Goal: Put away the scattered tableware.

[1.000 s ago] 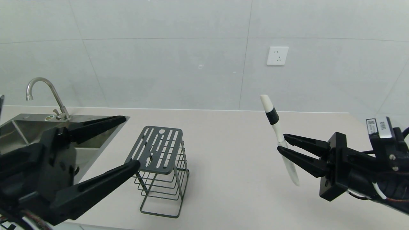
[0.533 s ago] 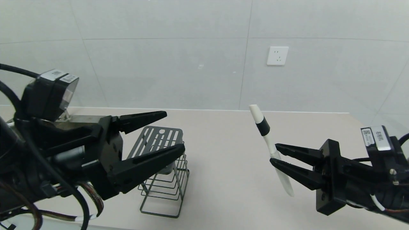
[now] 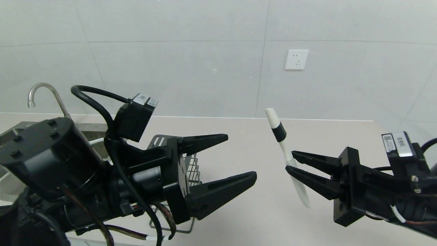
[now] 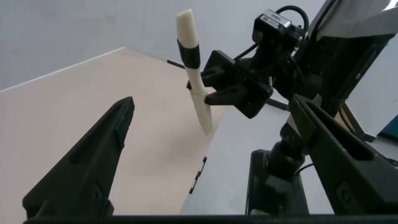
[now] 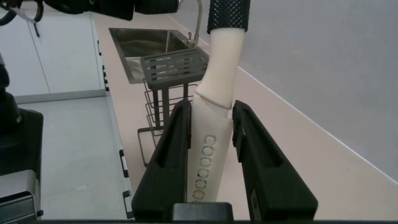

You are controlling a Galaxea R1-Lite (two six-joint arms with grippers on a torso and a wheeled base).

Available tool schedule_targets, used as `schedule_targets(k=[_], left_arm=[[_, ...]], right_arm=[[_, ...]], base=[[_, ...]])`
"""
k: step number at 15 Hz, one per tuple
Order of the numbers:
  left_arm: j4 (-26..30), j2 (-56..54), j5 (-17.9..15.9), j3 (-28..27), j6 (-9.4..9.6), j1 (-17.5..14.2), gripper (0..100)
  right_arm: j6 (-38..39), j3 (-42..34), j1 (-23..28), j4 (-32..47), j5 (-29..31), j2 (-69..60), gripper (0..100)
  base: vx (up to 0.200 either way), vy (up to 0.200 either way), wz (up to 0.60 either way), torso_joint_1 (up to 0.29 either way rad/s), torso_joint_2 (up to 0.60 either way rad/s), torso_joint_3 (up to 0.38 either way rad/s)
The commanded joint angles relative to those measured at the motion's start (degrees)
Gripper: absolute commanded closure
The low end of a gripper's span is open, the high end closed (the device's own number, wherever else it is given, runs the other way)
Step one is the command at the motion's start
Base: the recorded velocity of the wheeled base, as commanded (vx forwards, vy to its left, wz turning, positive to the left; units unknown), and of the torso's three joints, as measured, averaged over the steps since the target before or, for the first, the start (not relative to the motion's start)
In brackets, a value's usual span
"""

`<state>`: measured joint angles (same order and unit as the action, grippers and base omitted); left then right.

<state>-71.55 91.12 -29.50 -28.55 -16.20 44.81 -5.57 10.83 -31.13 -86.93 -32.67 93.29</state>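
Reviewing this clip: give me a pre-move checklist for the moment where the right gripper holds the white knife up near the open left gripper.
1. Grip: right gripper shut on the white knife with a black band: ok.
2. Knife's lower end clear of the beige countertop: ok.
3. Receiver: left gripper open: ok.
4. Gap between left gripper and knife: ok, they are apart.
5. Dark grey wire rack upright on the countertop: ok.
6. Straight path from knife to rack: not ok, the left arm lies between them in the head view.
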Motion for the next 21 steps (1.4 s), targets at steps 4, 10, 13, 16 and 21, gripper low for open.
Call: schedule_targets(k=[4,10,13,16,21], left_arm=[[-8.7,11.7,4.1,-5.5,-0.15,3.3,0],[-9.6,17.1,8.0,-13.0,-0.23,5.4,0],[-9.8,17.5,7.9,-13.5,-0.67,5.5,0],[-12.8,18.7,8.2,-16.4,-1.99,5.5,0],[-14.3,20.8,8.3,-17.2,-1.99,5.5,0]], right_arm=[[0.4,0.1,-0.1,-0.3,0.0,1.7,100],[0.4,0.2,-0.1,-0.3,0.0,1.5,100],[0.4,0.2,-0.1,-0.3,0.0,1.5,100],[0.4,0.3,-0.1,-0.3,0.0,1.5,100],[0.4,0.3,-0.1,-1.1,0.0,1.6,100]], base=[[0.000,0.000,0.00,0.000,0.00,0.000],[0.000,0.000,0.00,0.000,0.00,0.000],[0.000,0.000,0.00,0.000,0.00,0.000],[0.000,0.000,0.00,0.000,0.00,0.000],[0.000,0.000,0.00,0.000,0.00,0.000]])
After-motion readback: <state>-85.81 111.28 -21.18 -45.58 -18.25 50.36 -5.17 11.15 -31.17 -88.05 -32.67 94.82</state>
